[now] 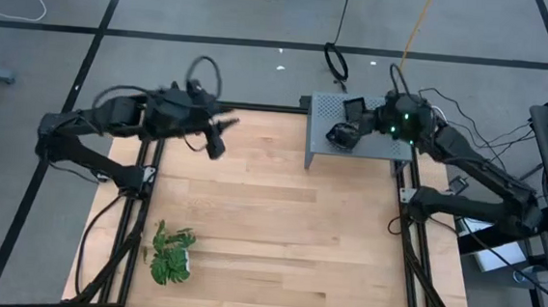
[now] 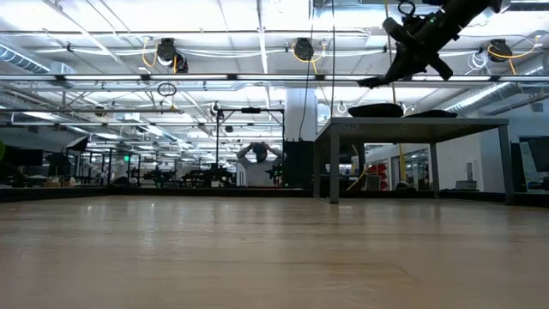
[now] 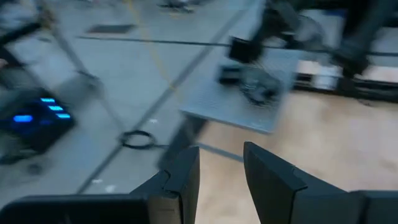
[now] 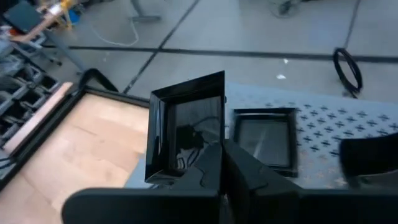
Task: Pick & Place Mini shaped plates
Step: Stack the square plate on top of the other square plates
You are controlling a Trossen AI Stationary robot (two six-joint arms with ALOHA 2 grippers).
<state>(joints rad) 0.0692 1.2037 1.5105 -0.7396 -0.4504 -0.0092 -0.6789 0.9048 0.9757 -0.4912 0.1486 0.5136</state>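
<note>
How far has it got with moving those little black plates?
Barely started, it seems: no plate shows on the wooden table yet. The right pincer is shut on a square black plate above the grey perforated stand, where more plates wait. The left pincer hovers empty, open.

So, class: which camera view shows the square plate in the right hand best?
The right wrist view: the square plate is near the middle of the picture, tilted up, pinched at its rim by the right hand. In the high view it is a small dark shape. The low and left wrist views don't show it clearly.
</note>
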